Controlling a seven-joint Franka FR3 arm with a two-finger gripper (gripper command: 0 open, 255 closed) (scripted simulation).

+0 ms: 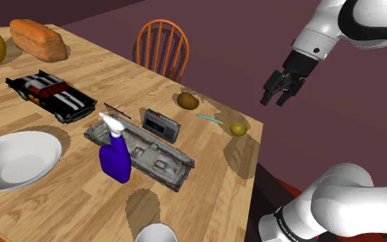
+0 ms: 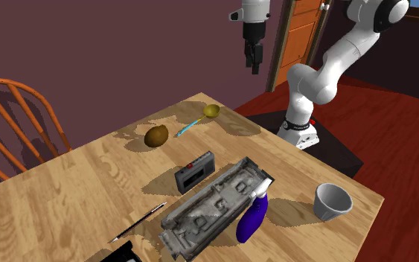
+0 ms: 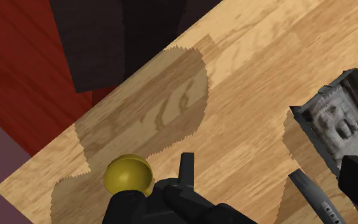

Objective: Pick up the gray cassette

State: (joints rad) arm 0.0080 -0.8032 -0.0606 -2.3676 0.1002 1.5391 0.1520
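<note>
The gray cassette [image 1: 160,124] [image 2: 194,170] is a small dark grey box with a red dot, standing on edge on the wooden table [image 1: 205,165], between a brown kiwi [image 1: 188,101] and a long grey moulded tray [image 1: 140,152] [image 3: 336,121]. My gripper [image 1: 278,94] [image 2: 254,58] [image 3: 270,162] hangs high in the air above the table near its corner, well away from the cassette, open with nothing between its fingers. Below it lies a small yellow fruit [image 3: 128,176] [image 1: 238,128] [image 2: 211,112].
A blue spray bottle [image 1: 114,157] stands against the tray. A black toy car [image 1: 50,96], a white bowl [image 1: 13,159], bread [image 1: 39,39] and a white cup [image 2: 332,201] share the table. An orange chair [image 1: 161,48] stands behind it.
</note>
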